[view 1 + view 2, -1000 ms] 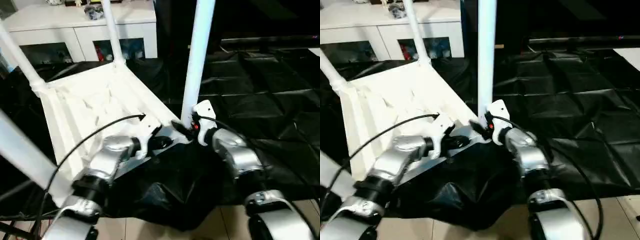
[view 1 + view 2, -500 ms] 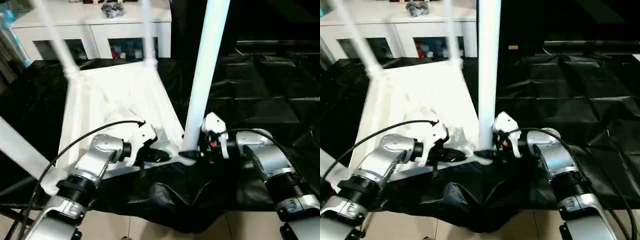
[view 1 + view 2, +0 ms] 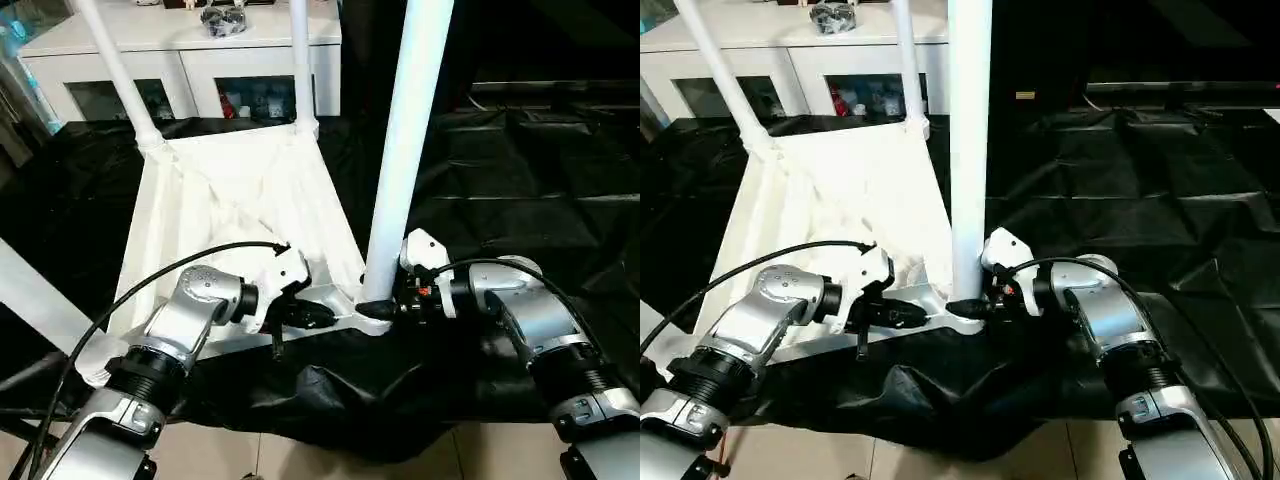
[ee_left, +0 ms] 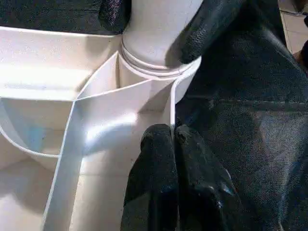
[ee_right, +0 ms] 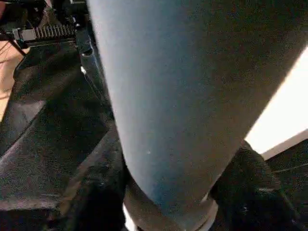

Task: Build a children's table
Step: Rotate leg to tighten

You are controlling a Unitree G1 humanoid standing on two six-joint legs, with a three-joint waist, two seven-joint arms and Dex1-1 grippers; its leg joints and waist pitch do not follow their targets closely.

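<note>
Black cloth (image 3: 520,180) under upturned top (image 3: 240,215); right gripper (image 3: 385,303) clasps near-right leg (image 3: 405,150), left gripper (image 4: 174,139) pinched on rib; leg could tilt in socket

Both forearms are silver metal shells, each ending in a smooth silver collar and a ribbed black ring at the elbow end. A white housing sits at each wrist, the right one showing a small red spot, and a black cable loops over each arm. The left gripper (image 4: 175,139) and right gripper (image 3: 378,309) have black fingers (image 4: 159,178).
</note>
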